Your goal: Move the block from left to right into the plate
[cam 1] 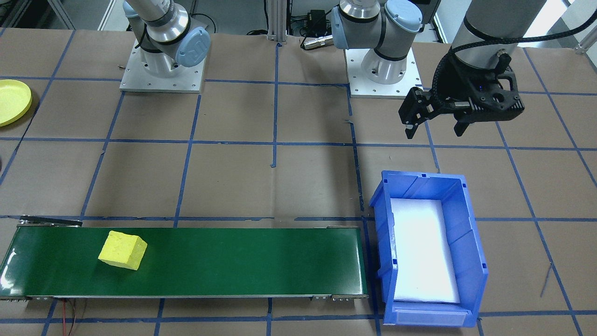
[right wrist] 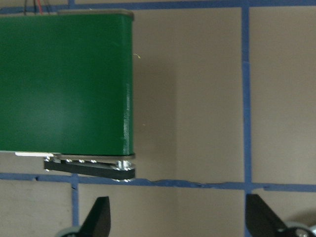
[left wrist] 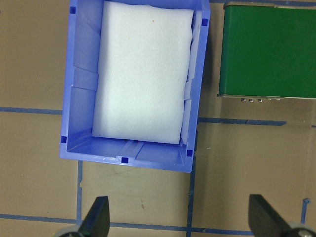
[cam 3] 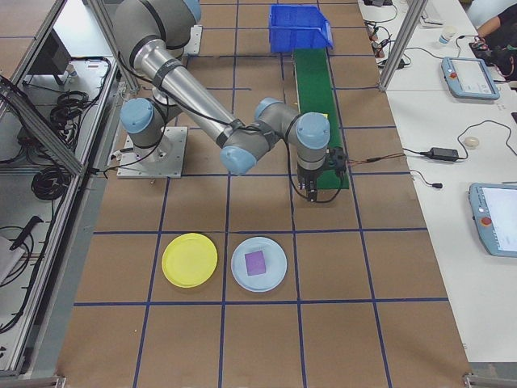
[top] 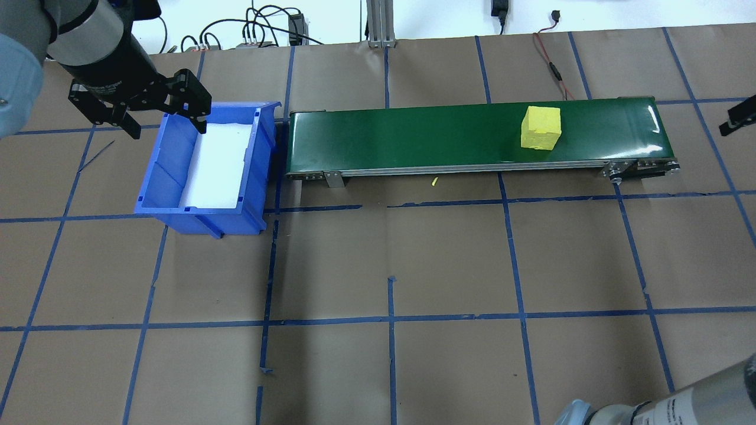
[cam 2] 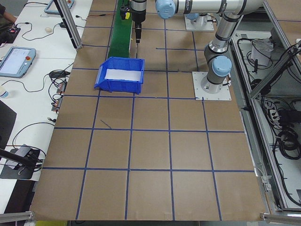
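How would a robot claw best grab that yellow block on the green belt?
Probably from straight above, fingers closing on two opposite upright sides. The yellow block is a cube sitting flat on the green belt, top and sides clear. It sits slightly skewed to the belt, so the right gripper should turn to match.

A bright yellow block (cam 1: 122, 250) sits on the dark green belt (cam 1: 224, 261). The bin (cam 1: 472, 242) is blue with a white liner; the plate (cam 1: 13, 101) at upper left is yellow. Blue tape gridlines cross the brown table (cam 1: 308, 177).
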`<act>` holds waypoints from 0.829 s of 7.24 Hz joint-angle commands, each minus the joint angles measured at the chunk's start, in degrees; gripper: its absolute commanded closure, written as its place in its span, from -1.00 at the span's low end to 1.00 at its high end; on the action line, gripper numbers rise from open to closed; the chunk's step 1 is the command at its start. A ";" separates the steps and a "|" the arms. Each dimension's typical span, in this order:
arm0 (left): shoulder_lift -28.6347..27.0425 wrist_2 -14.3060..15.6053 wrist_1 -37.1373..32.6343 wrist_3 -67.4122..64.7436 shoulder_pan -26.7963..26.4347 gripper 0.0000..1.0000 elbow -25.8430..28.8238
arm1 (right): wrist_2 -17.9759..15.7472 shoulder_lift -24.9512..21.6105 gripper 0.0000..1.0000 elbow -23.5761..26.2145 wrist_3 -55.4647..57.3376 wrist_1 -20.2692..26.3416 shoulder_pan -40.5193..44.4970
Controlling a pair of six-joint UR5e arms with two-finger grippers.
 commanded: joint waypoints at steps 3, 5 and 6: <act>0.00 -0.04 0.00 -0.06 0.00 -1.00 0.08 | 11.42 0.70 -0.92 1.00 23.49 -0.15 10.81; 0.00 -0.04 0.00 -0.06 0.00 -1.00 0.08 | 16.84 2.45 -0.92 1.88 23.79 -0.94 10.82; 0.00 -0.04 0.00 -0.06 0.00 -1.00 -0.01 | 17.80 3.16 -0.92 1.97 23.70 -0.94 10.82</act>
